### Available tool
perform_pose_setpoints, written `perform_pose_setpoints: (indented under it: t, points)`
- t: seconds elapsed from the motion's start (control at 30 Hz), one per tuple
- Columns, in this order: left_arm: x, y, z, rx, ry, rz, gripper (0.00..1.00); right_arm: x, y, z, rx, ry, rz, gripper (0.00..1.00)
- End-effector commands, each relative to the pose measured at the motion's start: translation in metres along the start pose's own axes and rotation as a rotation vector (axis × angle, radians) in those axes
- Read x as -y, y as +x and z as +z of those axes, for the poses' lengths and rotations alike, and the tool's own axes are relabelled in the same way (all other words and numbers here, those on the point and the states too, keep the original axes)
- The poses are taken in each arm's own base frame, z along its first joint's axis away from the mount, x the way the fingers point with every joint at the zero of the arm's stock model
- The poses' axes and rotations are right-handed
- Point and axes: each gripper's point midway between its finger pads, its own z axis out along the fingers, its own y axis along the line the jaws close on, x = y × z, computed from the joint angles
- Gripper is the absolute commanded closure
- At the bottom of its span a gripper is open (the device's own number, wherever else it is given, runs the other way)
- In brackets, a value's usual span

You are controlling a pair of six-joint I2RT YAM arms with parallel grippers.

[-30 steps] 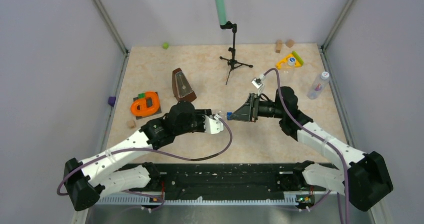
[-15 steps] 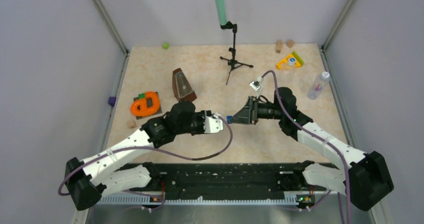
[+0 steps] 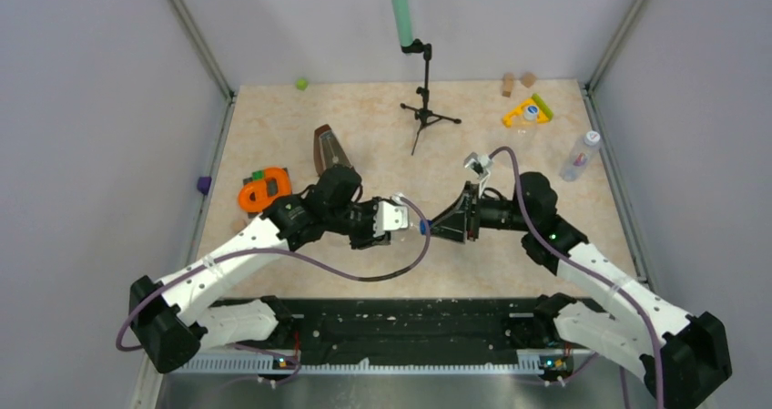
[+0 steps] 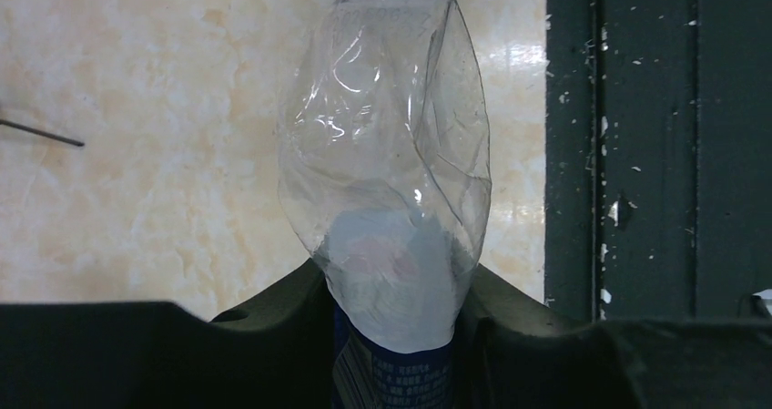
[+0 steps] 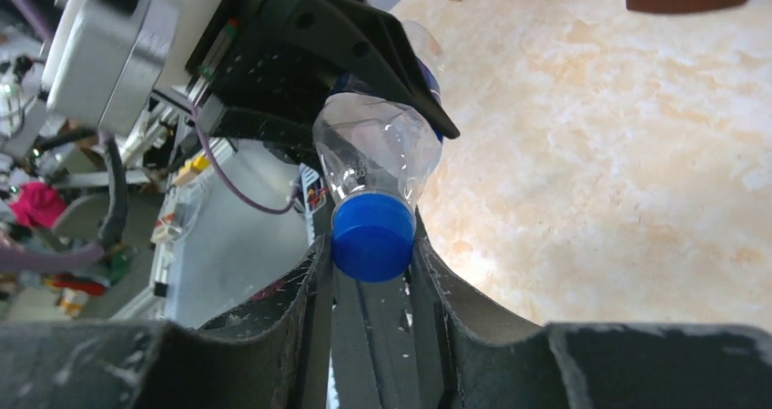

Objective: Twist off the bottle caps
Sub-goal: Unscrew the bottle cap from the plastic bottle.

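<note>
- The left jaws are closed on the labelled bottle (image 4: 387, 154), gripping its lower body where the blue-and-white printed wrap shows between the dark, matte fingers.
- The bottle is thin clear plastic, and its shoulder is crumpled into creases and dents that catch the light (it looks empty in both wrist views).
- It is held roughly level above the surface (image 3: 382, 127), between the two arms near the front middle, with its neck pointing toward the right arm.
- The right jaws are closed on the dark blue cap (image 5: 371, 236), which is a smooth, round plastic piece. Both scuffed black fingers press against its sides.
- The cap sits on the bottle's neck, and I cannot tell whether it is loose or tight.
- The surface is a glossy beige with a marbled pattern. A black strip flecked with white specks runs along its near edge.
- A second bottle (image 3: 580, 157), clear and slim with a white cap (image 3: 592, 138), stands by the right wall, well apart from both arms.
- A brown wedge-shaped metronome (image 3: 332, 154) stands behind the left arm.
- An orange ring-shaped piece (image 3: 265, 191) lies to the metronome's left.
- A black tripod (image 3: 426, 108) with a teal cylinder on top stands toward the back.
- Small wooden blocks (image 3: 507, 85) lie in the far right corner.
</note>
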Motion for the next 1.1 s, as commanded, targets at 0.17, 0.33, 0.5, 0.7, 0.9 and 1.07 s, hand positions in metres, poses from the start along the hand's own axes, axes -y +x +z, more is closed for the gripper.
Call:
perform_pose_setpoints:
  t: [0.17,0.33,0.5,0.7,0.9,1.07]
  points:
    - [0.024,-0.056,-0.017,0.215,0.176,0.014,1.0,-0.014,0.0,-0.016,0.103,-0.057,-0.365,1.0]
    - [0.02,-0.05,-0.012,0.188,0.162,0.006,1.0,-0.006,-0.003,-0.02,0.132,0.002,-0.427,0.93]
    - [-0.003,-0.028,-0.011,0.099,0.01,0.044,1.0,0.013,-0.02,-0.022,0.225,0.145,-0.27,0.46]
    - [-0.018,-0.019,-0.017,0.067,-0.137,0.135,1.0,-0.001,-0.031,-0.012,0.256,0.079,0.037,0.4]
    - [-0.028,-0.021,-0.022,0.066,-0.219,0.18,1.0,-0.016,-0.03,0.006,0.19,-0.059,0.23,0.39]
    - [-0.033,-0.018,-0.023,0.042,-0.249,0.194,1.0,-0.022,-0.033,0.011,0.162,-0.112,0.251,0.36]
